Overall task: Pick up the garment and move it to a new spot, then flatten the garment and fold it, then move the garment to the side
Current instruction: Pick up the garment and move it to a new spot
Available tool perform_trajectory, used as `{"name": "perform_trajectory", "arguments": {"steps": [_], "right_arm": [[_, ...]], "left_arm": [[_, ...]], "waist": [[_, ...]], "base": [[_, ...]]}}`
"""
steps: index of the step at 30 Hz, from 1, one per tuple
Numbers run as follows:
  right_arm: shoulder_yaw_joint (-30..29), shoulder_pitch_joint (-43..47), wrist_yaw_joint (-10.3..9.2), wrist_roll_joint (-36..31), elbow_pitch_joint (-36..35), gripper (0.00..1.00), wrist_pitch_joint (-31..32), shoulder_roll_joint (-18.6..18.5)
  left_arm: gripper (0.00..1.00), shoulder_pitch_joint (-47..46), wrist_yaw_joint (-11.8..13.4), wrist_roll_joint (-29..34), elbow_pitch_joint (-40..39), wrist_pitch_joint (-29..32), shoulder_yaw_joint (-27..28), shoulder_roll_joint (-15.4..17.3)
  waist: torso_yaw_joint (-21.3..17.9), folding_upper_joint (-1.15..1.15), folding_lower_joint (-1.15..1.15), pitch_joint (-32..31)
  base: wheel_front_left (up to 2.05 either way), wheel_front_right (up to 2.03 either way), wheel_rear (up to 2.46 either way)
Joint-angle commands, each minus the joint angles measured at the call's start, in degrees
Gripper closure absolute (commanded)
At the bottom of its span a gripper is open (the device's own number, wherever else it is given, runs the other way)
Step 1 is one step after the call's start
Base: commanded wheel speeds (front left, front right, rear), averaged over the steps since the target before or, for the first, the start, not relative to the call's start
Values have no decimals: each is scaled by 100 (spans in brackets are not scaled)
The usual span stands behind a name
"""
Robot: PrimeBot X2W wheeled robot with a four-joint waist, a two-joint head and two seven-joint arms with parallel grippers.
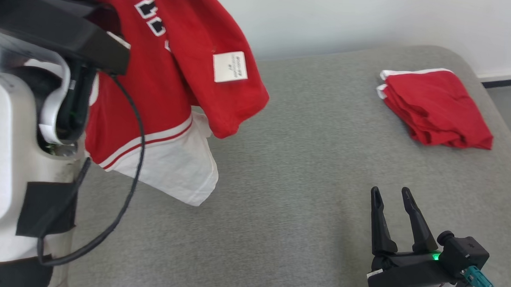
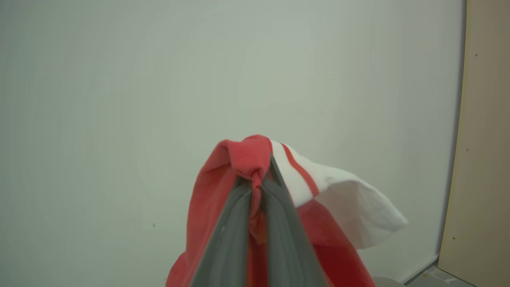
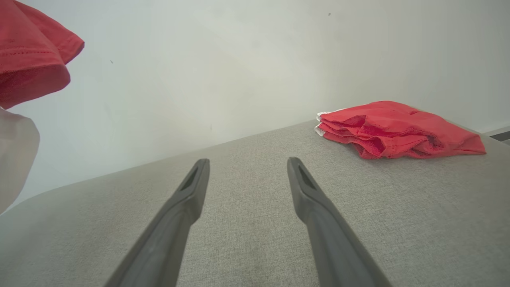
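My left claw [image 2: 257, 175] is clenched tight on a bunched bit of the red and white cotton shirt with black letters [image 1: 163, 93]. The shirt hangs in the air over the left side of the big grey padded bench [image 1: 304, 196].

Its long way runs up and down. The pinched red part is on top and the white part points down at the near left of the bench. I cannot tell if the white end touches the bench.

A folded red cloth pile [image 1: 435, 107] lies by the far right corner, well apart from my shirt. My right claw [image 1: 392, 191] is released, with nothing in it, low by the near right edge. A small white tag [image 1: 229, 66] shows on the hanging shirt.

I think I am carrying the shirt to its new spot. To do it well, I should go to the bare middle and stay away from the pile. Then I should come down slowly so the white end lands first and the rest lies out long.
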Motion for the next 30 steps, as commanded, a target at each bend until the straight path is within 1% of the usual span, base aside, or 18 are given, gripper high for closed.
{"name": "perform_trajectory", "arguments": {"steps": [1, 5, 9, 12, 18, 20, 26, 30], "right_arm": [[18, 36, -14, 21, 5, 0, -5, 1], [15, 63, -14, 33, 33, 0, -5, 1], [9, 86, -14, 22, 46, 0, -5, 2], [5, 91, -14, 15, 49, 0, -5, 1], [3, 102, -14, -27, 76, 0, -5, 0], [10, 67, -14, -29, 98, 0, -4, 2], [73, -13, -14, -59, 152, 0, -5, 1], [132, -100, -14, -106, 179, 0, -4, 0]], "left_arm": [[100, 2, 18, -19, -32, 18, -45, -31], [100, 168, 8, -78, 30, 0, -248, -207], [100, 372, -11, -149, 157, -78, -457, -391], [100, 613, -27, -208, 293, -180, -592, -484], [100, 1167, -41, -334, 636, -363, -735, -561], [100, 1431, -40, -530, 844, -447, -703, -621], [100, 2099, -54, -628, 1819, -736, -806, -660], [100, 2267, -59, -543, 2524, -944, -1021, -660]], "waist": [[-331, 0, 0, -5], [-539, 0, 0, -11], [-646, 0, 0, 2], [-669, 0, 0, 20], [-635, 0, 0, 55], [-606, 0, 0, 85], [-498, 0, 0, 152], [-442, 0, 0, 174]], "base": [[0, 0, 0], [0, 0, 0], [0, 0, 0], [0, 0, 0], [0, 0, 0], [0, 0, 0], [0, 0, 0], [0, 0, 0]]}}
